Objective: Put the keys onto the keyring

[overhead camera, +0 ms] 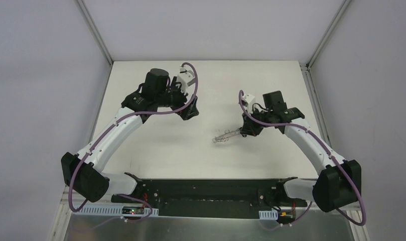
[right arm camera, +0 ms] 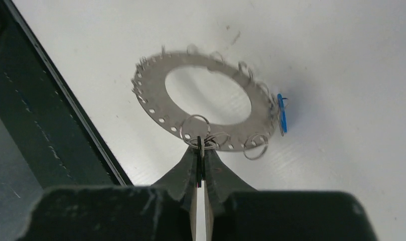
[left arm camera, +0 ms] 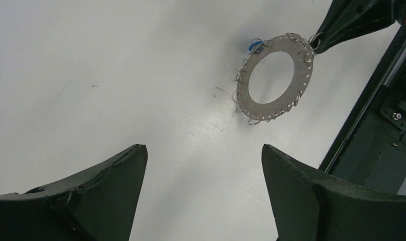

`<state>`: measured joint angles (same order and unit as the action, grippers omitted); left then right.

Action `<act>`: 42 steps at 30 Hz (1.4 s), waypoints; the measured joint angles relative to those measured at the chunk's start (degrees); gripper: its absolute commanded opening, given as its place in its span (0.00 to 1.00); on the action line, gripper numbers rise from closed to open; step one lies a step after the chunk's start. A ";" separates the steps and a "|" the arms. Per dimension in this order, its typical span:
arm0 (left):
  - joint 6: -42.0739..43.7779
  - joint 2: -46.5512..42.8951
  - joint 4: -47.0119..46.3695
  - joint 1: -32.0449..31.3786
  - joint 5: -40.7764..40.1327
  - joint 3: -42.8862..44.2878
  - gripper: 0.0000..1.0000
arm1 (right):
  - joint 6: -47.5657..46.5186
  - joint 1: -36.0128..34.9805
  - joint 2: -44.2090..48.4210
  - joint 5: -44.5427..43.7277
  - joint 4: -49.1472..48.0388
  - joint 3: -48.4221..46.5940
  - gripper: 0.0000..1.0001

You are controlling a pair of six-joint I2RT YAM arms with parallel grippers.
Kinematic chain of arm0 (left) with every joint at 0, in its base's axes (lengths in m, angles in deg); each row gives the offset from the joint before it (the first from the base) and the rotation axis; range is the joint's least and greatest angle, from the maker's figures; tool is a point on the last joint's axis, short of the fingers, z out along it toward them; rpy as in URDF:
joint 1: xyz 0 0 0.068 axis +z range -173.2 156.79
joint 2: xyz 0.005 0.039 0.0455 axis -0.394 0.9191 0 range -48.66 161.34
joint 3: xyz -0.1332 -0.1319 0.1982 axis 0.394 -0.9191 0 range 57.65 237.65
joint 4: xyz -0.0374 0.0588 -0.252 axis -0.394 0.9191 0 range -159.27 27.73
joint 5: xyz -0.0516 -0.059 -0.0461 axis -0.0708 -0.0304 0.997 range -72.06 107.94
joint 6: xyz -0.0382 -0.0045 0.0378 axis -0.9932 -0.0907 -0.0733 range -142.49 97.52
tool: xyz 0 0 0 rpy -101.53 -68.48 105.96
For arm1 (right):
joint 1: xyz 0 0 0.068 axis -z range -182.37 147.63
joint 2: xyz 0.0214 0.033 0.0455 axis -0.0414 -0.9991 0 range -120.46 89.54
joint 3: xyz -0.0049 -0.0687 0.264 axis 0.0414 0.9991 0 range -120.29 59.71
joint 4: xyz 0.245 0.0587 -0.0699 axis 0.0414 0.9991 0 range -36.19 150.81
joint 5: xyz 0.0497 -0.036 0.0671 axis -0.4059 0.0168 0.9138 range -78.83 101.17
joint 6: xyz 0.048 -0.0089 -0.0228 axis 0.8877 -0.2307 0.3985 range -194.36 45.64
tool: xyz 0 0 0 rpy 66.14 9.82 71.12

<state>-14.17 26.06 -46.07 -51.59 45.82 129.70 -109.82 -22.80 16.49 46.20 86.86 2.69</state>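
The keyring [overhead camera: 223, 136], a flat grey ring with small wire loops round its edge, hangs tilted from my right gripper [overhead camera: 243, 131] near the table's middle. In the right wrist view the gripper [right arm camera: 200, 150] is shut on the black key [right arm camera: 199, 161], seen edge-on at a wire loop on the near rim of the keyring [right arm camera: 149, 95]. The blue key [right arm camera: 282, 113] hangs on the ring's right edge. My left gripper [overhead camera: 188, 113] is open and empty [left arm camera: 203, 150], well away from the keyring [left arm camera: 265, 111]; the blue key [left arm camera: 253, 46] shows there too.
The black base rail [overhead camera: 211, 193] runs along the near table edge and shows in both wrist views [left arm camera: 386, 115] [right arm camera: 40, 115]. Grey walls and metal posts enclose the white table [overhead camera: 155, 150].
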 measured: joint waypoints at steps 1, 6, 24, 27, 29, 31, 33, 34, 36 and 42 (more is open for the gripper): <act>0.28 -0.13 0.39 0.00 -0.66 0.00 0.87 | -0.59 0.42 0.55 -0.70 0.24 1.01 0.00; 1.57 -0.72 2.99 0.00 -3.93 0.00 0.88 | -4.31 2.12 5.25 -5.49 2.56 8.04 0.00; 3.13 -1.22 9.03 0.00 -8.94 1.33 0.89 | -9.16 3.23 2.78 -10.56 3.56 17.35 0.03; 3.30 -1.22 9.35 0.00 -9.16 1.42 0.89 | -9.05 2.64 -0.28 -10.56 2.38 17.35 0.03; 3.34 -1.22 9.66 0.00 -9.40 1.42 0.90 | -8.81 1.60 -1.53 -10.51 1.70 17.35 0.03; 3.50 -1.22 9.97 0.00 -10.12 1.42 0.90 | -8.50 -0.57 -2.36 -10.58 1.05 17.20 0.03; 3.58 -1.22 10.16 0.00 -10.49 1.42 0.90 | -8.24 -2.62 -3.37 -10.56 0.61 16.63 0.03; 3.69 -1.22 10.14 0.00 -10.64 1.42 0.90 | -8.02 -3.63 -4.13 -10.51 0.48 16.04 0.03; 3.80 -1.22 10.16 0.00 -11.08 1.42 0.90 | -7.56 -4.87 -5.35 -10.47 0.15 15.04 0.04; 4.33 -1.25 10.16 0.00 -12.13 1.42 0.90 | -6.99 -6.58 -7.56 -11.26 -0.66 12.87 0.07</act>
<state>-9.84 24.81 -35.91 -51.59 33.69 131.12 -116.82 -29.38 8.93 34.94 86.21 15.57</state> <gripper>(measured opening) 0.898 0.066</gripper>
